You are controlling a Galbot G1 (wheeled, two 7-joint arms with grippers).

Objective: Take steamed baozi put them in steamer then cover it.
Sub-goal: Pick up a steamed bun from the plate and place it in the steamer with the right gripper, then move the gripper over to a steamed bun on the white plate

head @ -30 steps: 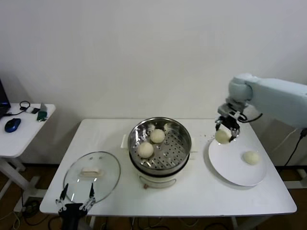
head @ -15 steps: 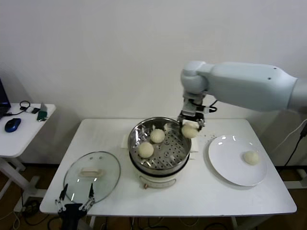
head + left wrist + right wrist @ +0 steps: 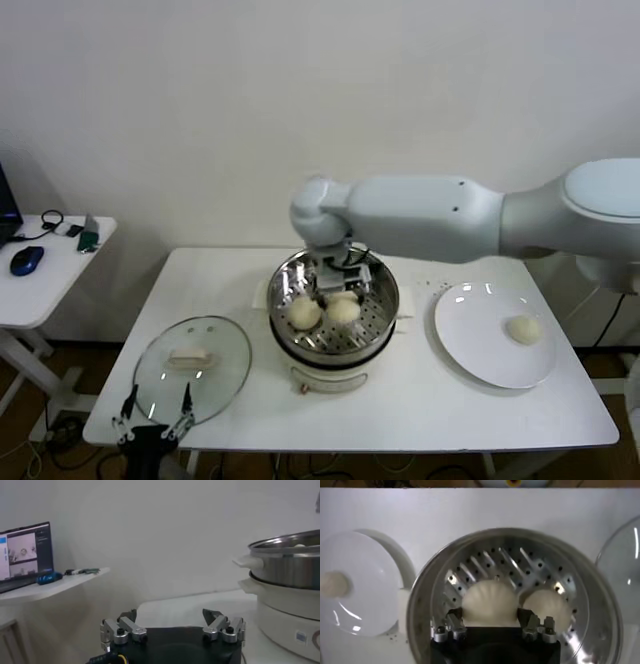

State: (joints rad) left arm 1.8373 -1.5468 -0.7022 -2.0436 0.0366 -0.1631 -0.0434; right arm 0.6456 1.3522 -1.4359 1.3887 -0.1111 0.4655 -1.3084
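My left gripper (image 3: 158,420) hangs with its fingers spread wide and empty, low at the near left corner of the white table (image 3: 420,400), just at the near rim of the glass lid (image 3: 192,367) that lies flat there. It waits.

Next to the right stands the steamer (image 3: 333,318), near the middle of the table, its perforated tray showing. My right gripper (image 3: 335,287) is down over the tray, clenched on a baozi (image 3: 489,600); from the wrist camera the bun sits between my two fingers (image 3: 451,621), low over the holes, though I cannot tell whether it rests on the tray yet. Just beside it lies a second bun (image 3: 546,605), already in the steamer. In the head view I can make out only these two buns in the pot, since my arm covers the far part of the tray.

Farthest right is the white plate (image 3: 480,350), with one last bun (image 3: 523,328) on it.

So I judge I am at the placing step for this bun. The next move calls for settling it on the tray beside its neighbour without pressing that one, letting go, and lifting straight up clear of the steel rim before reaching across to the plate. The lid comes last.
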